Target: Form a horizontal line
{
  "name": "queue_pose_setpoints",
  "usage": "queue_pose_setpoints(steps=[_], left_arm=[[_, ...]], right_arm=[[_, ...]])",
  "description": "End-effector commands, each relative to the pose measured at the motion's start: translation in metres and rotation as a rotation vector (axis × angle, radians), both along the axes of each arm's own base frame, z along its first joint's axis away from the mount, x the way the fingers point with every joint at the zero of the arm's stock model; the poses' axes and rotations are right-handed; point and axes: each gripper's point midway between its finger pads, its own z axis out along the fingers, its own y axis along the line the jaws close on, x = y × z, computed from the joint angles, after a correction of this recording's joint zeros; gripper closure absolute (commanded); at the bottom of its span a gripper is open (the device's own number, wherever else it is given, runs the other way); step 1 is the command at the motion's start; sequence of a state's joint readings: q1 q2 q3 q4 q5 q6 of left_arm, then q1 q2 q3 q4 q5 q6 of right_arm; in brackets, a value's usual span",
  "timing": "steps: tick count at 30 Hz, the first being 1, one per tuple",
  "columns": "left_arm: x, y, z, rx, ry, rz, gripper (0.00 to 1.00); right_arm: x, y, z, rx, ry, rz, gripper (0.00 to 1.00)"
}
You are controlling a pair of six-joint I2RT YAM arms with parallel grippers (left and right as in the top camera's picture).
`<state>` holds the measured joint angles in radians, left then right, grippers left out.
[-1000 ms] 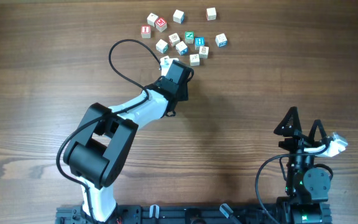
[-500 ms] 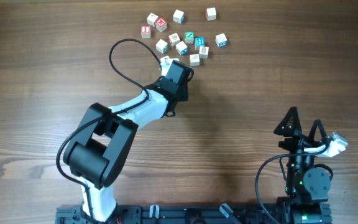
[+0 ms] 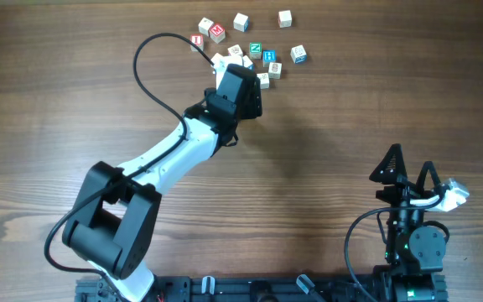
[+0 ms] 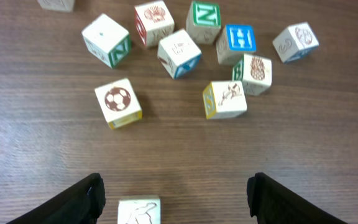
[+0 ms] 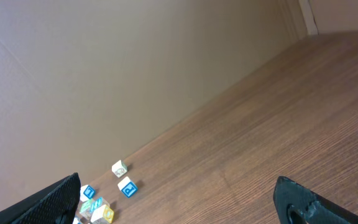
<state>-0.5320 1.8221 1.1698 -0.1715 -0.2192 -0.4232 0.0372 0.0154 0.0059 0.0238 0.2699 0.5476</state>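
L arm (image 3: pixel 174 147) extended fwd; L claw (image 4: pixel 176 194) now over near cubes (image 3: pixel 268 56), jaws wider; cable (image 3: pixel 141 71) loop shifted left.

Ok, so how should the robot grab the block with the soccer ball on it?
Come straight down and pinch two opposite side faces: the soccer ball block sits flat, slightly turned, nothing touching its sides, so the left gripper should fit.

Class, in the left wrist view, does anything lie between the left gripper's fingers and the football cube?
Yes. A pale picture cube lies between the open fingers of the left gripper, nearer than the football cube; beyond it only bare table shows.
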Motion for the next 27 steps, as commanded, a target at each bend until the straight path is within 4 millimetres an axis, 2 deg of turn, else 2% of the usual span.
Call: queue_pose_setpoints(steps=[1, 4, 5, 7, 9, 15, 17, 22, 27], left_arm=[[0.006, 0.014, 0.003, 0.019, -0.002, 0.018, 0.28], [-0.002, 0.026, -0.008, 0.051, 0.057, 0.033, 0.44], [-0.004, 0.028, -0.010, 0.058, 0.071, 0.035, 0.46], [-0.008, 0.031, -0.017, 0.066, 0.103, 0.033, 0.41], [-0.011, 0.025, -0.023, 0.044, 0.127, 0.008, 0.34], [-0.012, 0.014, -0.045, 0.012, 0.170, -0.030, 0.22], [-0.013, 0.014, -0.053, 0.019, 0.185, -0.030, 0.22], [-0.015, 0.013, -0.069, 0.023, 0.218, -0.037, 0.33], [-0.014, 0.012, -0.077, 0.026, 0.225, -0.037, 0.34]], right_arm=[[-0.001, 0.000, 0.003, -0.012, -0.013, 0.003, 0.00], [-0.001, 0.000, 0.003, -0.013, -0.013, 0.003, 0.00], [-0.001, 0.000, 0.003, -0.013, -0.013, 0.003, 0.00], [-0.001, 0.000, 0.003, -0.013, -0.013, 0.003, 0.00], [-0.001, 0.000, 0.003, -0.012, -0.013, 0.003, 0.00], [-0.001, 0.000, 0.003, -0.013, -0.013, 0.003, 0.00], [-0.001, 0.000, 0.003, -0.013, -0.013, 0.003, 0.00], [-0.001, 0.000, 0.003, -0.013, -0.013, 0.003, 0.00], [-0.001, 0.000, 0.003, -0.013, -0.013, 0.003, 0.00]])
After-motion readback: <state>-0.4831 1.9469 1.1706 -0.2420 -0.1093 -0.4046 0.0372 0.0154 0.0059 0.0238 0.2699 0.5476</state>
